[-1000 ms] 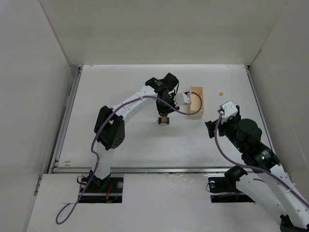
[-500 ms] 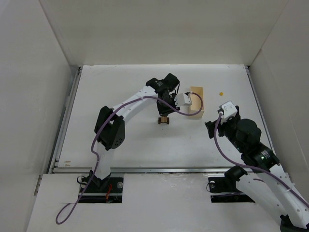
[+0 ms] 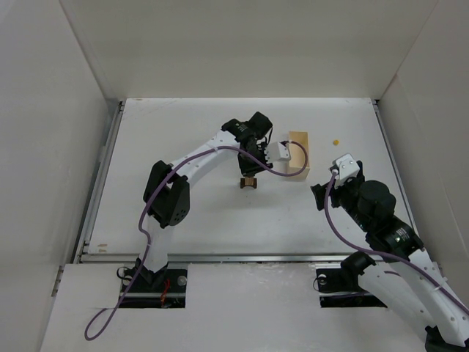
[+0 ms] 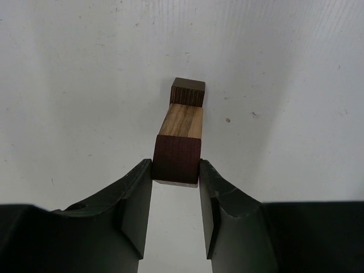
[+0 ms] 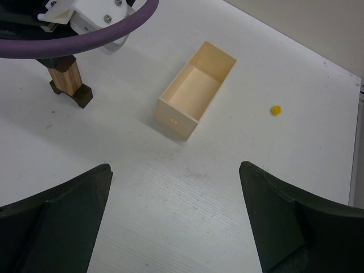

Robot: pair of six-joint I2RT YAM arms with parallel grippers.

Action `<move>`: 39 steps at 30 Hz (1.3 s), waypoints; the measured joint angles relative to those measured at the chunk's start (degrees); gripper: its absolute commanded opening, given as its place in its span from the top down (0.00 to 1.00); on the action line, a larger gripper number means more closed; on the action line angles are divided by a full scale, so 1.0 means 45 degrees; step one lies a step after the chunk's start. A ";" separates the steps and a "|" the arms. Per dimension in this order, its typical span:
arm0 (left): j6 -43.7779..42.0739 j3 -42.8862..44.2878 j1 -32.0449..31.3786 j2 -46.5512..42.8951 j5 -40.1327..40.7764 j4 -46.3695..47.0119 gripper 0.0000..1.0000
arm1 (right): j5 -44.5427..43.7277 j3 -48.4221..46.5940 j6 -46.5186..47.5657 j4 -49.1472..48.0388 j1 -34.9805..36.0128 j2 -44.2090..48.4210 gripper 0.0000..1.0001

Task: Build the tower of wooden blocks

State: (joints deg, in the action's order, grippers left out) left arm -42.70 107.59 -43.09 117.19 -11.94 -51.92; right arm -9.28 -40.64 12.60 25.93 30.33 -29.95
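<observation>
— White table [image 3: 220, 213]; our left gripper [image 4: 176, 168] is pinched closed on the wood block tower [image 4: 185, 120] at its top piece, mid-table near the cream box [image 5: 196, 91].
— Placing step, we judge. Next we need to let go gently. Our right gripper [image 5: 173, 170] gapes wide, empty.

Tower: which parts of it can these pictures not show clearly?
Top external: tower too small to count blocks; left end effector covers its top.
Right wrist: upper tower hidden behind the left end effector and cable.
Left wrist: seen from above at a slant, the top block hides part of the tower below.
</observation>
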 measured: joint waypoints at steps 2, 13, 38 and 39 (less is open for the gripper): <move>-0.0053 0.0000 0.0000 0.0000 0.0005 0.0019 0.96 | 0.0000 0.0000 0.0000 0.0000 0.0000 0.0000 0.01; -0.0083 -0.0029 0.0000 0.0000 0.0005 0.0034 0.89 | 0.0000 0.0000 0.0000 0.0000 0.0000 0.0000 0.01; -0.0219 -0.0170 0.0000 0.0000 0.0029 0.0165 0.68 | 0.0000 0.0000 0.0000 0.0000 0.0000 0.0000 0.01; -0.0219 -0.0170 0.0000 0.0000 0.0029 0.0170 0.68 | 0.0000 0.0000 0.0000 0.0000 0.0000 0.0000 0.01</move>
State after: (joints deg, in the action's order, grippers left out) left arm -43.68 106.83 -43.09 117.19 -11.81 -51.16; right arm -9.28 -40.64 12.60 25.93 30.33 -29.95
